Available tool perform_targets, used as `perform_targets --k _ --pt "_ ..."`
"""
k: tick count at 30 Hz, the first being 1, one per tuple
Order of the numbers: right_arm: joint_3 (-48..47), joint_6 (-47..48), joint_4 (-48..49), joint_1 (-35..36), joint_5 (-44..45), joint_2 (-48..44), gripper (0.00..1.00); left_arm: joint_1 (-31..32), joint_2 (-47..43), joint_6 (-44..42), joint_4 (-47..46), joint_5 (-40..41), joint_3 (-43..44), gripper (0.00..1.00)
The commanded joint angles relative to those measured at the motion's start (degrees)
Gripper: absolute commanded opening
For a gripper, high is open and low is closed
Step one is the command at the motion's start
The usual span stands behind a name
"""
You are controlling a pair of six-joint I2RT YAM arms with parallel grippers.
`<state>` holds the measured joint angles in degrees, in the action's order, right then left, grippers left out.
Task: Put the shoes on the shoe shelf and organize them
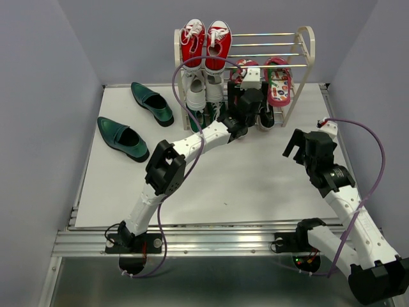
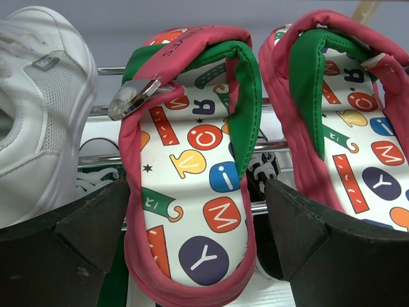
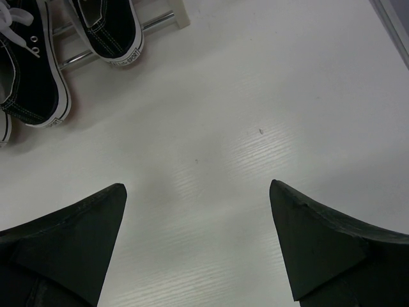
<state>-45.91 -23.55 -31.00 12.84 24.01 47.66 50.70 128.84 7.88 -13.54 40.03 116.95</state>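
The cream shoe shelf (image 1: 307, 39) stands at the back. Two pink-edged flip-flops lean on its right side, one on the left (image 2: 195, 166) and one on the right (image 2: 348, 121), also seen from above (image 1: 278, 82). My left gripper (image 1: 250, 89) is at the shelf. Its jaws (image 2: 197, 256) are open around the heel of the left flip-flop, with a small gap on the right. Two black sneakers (image 3: 35, 77) sit on the bottom tier. Two teal loafers (image 1: 153, 102) (image 1: 123, 137) lie on the table at the left. My right gripper (image 1: 295, 146) is open and empty above bare table (image 3: 198, 243).
Red sneakers (image 1: 206, 39) fill the top tier's left side, with white sneakers (image 2: 38, 115) below them and green ones under those. The top tier's right half holds nothing. Grey walls close in the table on the left, back and right.
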Motion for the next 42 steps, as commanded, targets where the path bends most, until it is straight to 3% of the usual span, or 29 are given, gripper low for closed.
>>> perform_targets --k 1,7,17,22,25,30,31,33,36,37,42 --pt "0.6 0.6 1.2 0.4 -0.5 -0.9 1.00 1.1 -5.6 -1.5 -2.8 0.7 0.1 0.99" --pt "0.3 0.8 1.2 0.4 -0.4 -0.6 1.00 3.1 -9.6 -3.5 -2.4 0.5 -2.2 0.99" --pt "0.0 1.2 1.2 0.4 -1.0 -1.9 1.00 10.3 -23.6 -1.2 1.5 3.6 -17.1 0.99" --pt "0.2 1.3 1.2 0.4 -1.8 -2.7 1.00 15.4 -32.8 10.4 16.7 6.9 -24.4 0.99" --pt "0.8 1.1 1.3 0.4 -2.4 -3.3 1.00 17.6 -41.9 17.7 23.0 7.3 -34.6 0.99" --pt "1.2 0.9 1.3 0.4 -4.6 -3.3 1.00 17.7 -54.4 45.5 45.7 5.0 -49.9 0.99" --pt "1.2 1.0 1.4 0.4 -4.6 -3.2 1.00 17.4 -55.4 49.0 45.7 4.7 -51.5 0.99" --pt "1.6 1.7 1.9 0.4 -6.5 -2.8 1.00 14.7 -58.0 57.1 52.1 3.9 -55.4 0.99" --pt "2.1 2.1 2.2 0.4 -9.9 -0.8 1.00 6.4 -61.5 52.5 48.2 -5.5 -61.3 0.99" --pt "2.2 2.1 2.2 0.4 -10.3 -0.1 1.00 0.2 -62.4 52.0 45.5 -8.8 -62.9 0.99" --pt "1.8 2.5 2.3 0.4 -11.7 2.9 1.00 -11.0 -66.6 51.2 45.5 -6.0 -64.5 0.99"
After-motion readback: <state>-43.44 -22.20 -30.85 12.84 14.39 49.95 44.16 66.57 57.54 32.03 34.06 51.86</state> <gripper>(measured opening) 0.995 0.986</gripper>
